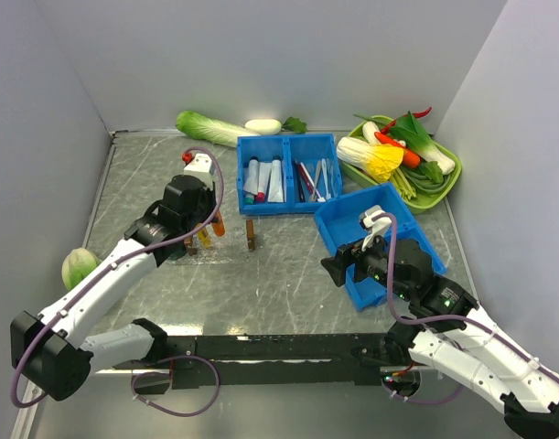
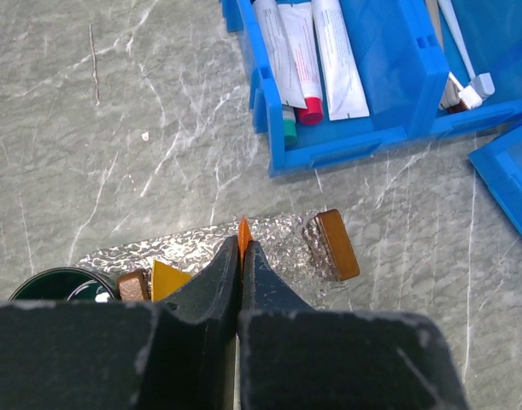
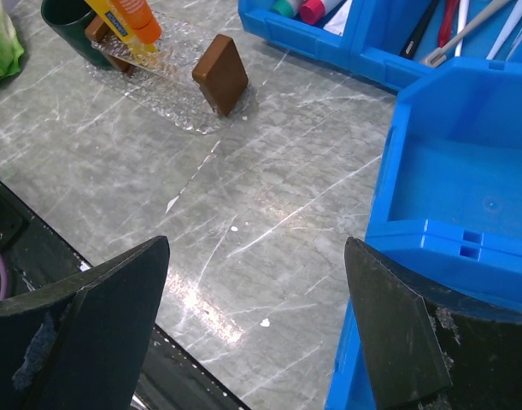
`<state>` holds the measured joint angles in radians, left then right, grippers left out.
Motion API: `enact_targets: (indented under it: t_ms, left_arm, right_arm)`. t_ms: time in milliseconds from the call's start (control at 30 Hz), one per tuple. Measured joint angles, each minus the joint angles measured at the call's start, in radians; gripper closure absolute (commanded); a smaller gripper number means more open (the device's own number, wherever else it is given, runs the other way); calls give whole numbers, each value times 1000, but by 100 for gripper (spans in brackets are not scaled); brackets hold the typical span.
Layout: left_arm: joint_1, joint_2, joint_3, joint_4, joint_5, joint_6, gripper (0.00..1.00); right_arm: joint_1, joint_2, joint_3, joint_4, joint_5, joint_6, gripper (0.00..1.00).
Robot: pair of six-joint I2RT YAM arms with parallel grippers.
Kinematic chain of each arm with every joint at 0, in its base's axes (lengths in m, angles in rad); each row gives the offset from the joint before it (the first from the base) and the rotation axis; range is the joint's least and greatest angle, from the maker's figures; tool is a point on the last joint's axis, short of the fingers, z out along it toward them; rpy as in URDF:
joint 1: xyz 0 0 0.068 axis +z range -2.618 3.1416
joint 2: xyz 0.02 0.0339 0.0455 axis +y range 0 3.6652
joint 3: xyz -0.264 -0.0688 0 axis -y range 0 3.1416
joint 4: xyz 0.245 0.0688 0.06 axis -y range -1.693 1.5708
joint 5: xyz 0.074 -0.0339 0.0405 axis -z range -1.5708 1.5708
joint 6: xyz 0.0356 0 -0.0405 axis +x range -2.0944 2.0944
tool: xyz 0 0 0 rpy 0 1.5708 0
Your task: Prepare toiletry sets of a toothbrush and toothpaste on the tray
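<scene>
The orange toothpaste [image 2: 243,232] is pinched between the left jaws over the tray [image 2: 279,236], at 8 o'clock from the divided blue bin [image 1: 279,207]. The right jaws are spread and empty. The tube is judged light, soft, slick; its flat faces are best gripped.

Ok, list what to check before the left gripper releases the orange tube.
1. Grip: left gripper shut on orange tube: ok.
2. Placement: orange tube over the tray: ok.
3. Contact: orange tube resting on tray: cannot tell.
4. Neighbour: yellow tube on tray, beside the fingers: ok.
5. Set complete: toothbrush on tray: not ok; it lies in the bin.
6. Other arm: right gripper open, away from tray: ok.
</scene>
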<state>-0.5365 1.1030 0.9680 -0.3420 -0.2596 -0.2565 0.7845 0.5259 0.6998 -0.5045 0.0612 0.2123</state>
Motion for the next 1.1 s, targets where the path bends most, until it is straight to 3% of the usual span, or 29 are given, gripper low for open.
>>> enact_targets:
  t_ms: [1100]
  left_arm:
    - [-1,36,-22,24,-10,10,99]
  right_arm:
    - [0,0,-3,0,0,3,9]
